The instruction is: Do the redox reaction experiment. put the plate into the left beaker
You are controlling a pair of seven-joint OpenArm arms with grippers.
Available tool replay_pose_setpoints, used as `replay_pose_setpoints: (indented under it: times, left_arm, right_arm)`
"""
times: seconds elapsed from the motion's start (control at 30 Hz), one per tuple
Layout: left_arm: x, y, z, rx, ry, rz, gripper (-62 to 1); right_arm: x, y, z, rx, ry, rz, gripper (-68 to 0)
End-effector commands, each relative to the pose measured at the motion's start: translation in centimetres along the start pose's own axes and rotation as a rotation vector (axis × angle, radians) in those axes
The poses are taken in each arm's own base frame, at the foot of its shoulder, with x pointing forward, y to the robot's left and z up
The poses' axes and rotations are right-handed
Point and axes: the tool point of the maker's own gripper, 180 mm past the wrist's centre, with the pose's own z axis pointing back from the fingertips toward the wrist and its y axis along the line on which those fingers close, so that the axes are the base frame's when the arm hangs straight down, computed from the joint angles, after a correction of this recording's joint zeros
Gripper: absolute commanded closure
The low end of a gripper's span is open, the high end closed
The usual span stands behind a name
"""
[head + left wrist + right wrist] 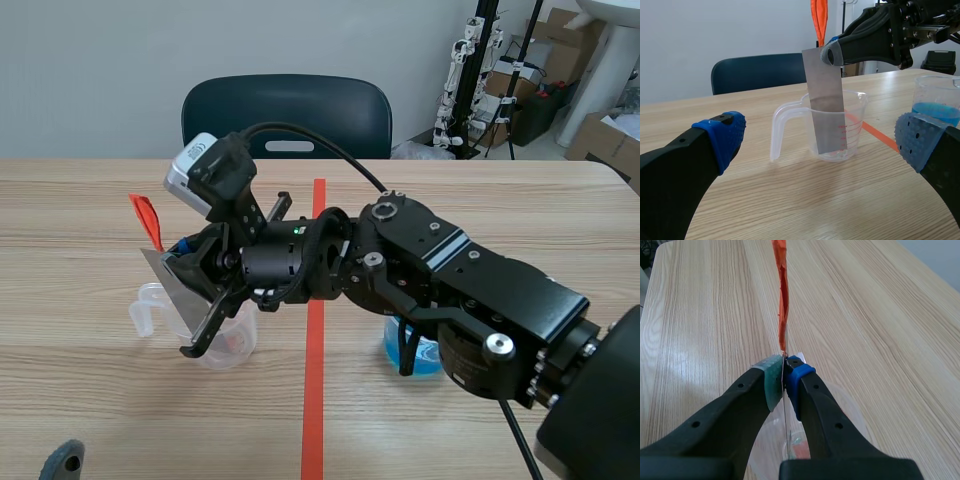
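Nearest the robot, the left gripper hangs low over the wooden table with its blue-padded fingers spread wide and nothing between them. It looks parked clear of the work, its camera facing the beaker.

At its twelve o'clock stands the left beaker, a clear plastic measuring jug with red graduations, its handle turned to nine o'clock. The metal plate has its lower end already inside this jug, seen through the wall, and leans a little from upright. I cannot tell whether its bottom edge touches the floor of the jug.

The right gripper is clamped on the plate's top edge, one pad on each face. It has reached across the orange-red tape line to get there. Pinching the top leaves the length below free to go down past the rim. An orange tag stands up from that same edge at twelve o'clock, above the pads. Letting go looks like the step left.

At three o'clock of the jug, beyond the tape, sits the second beaker, holding blue liquid and untouched.

Farthest off, at twelve o'clock behind the table, stands a dark blue chair
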Motion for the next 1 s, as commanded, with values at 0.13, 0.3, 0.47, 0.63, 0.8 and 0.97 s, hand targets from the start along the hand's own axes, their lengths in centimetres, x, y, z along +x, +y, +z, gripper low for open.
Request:
replay_pose_setpoints:
  times: [0.13,0.3,0.47,0.63,0.8,0.97]
  left_arm:
    - [0.4,0.1,0.0,0.009,-0.019,0.002,-62.3]
    - [0.4,0.1,0.0,0.009,-0.019,0.002,-62.3]
    - [0.4,0.1,0.0,0.009,-0.019,0.002,-62.3]
    - [0.4,0.1,0.0,0.009,-0.019,0.002,-62.3]
    - [0.4,0.1,0.0,0.009,-0.019,0.002,-62.3]
    - [0.4,0.1,0.0,0.009,-0.019,0.002,-62.3]
  right_arm:
    - [2.0,-1.0,0.0,-0.015,-0.056,0.020,-6.7]
    - [1.9,-1.3,0.1,-0.029,-0.052,0.019,-62.6]
    - [1.9,-3.2,0.3,-0.134,-0.053,0.011,-67.9]
    - [2.0,-3.2,0.3,-0.133,-0.055,0.009,-67.9]
    - [1.9,-3.2,0.3,-0.133,-0.054,0.009,-67.9]
    - [1.9,-3.2,0.3,-0.133,-0.054,0.009,-67.9]
